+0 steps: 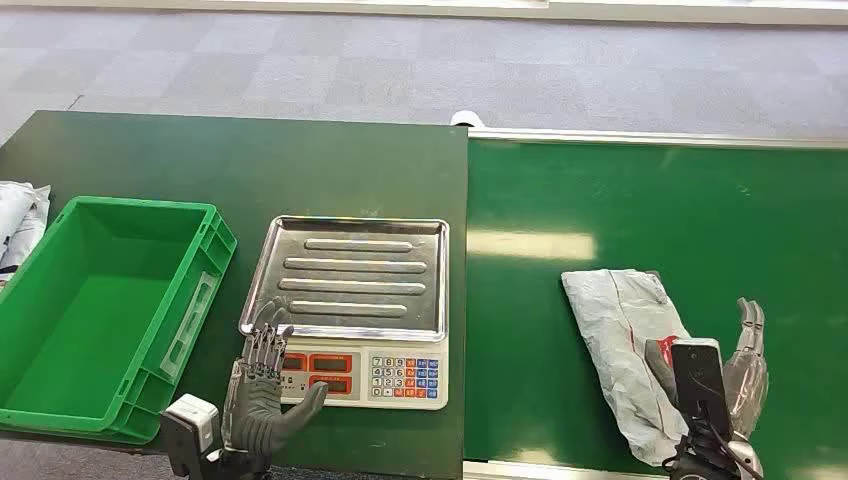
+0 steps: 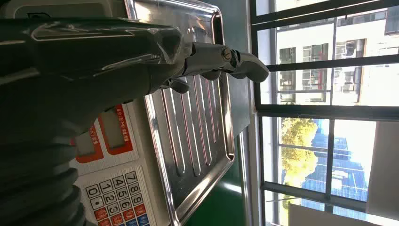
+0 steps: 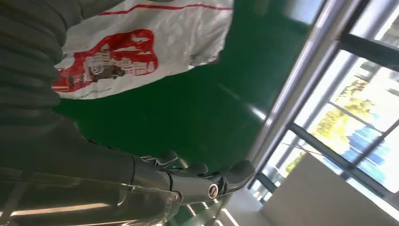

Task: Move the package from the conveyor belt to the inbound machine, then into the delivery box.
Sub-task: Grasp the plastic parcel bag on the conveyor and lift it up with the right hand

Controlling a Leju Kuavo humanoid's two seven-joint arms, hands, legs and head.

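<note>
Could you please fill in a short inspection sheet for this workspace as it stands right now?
Surface: a dark green table on the left, a green conveyor belt on the right.
Job's things: a grey package with red print lies flat on the belt; the scale, its steel tray bare, sits on the table; the green crate holds nothing.
Clutter: pale bags at the table's far left edge.
Hands: the left hand is over the scale's front, fingers apart, holding nothing; the right hand is beside the package, fingers apart, not gripping it.
Cables: a dark lead by the right wrist camera.
Surroundings: grey carpet tiles; large windows.
</note>
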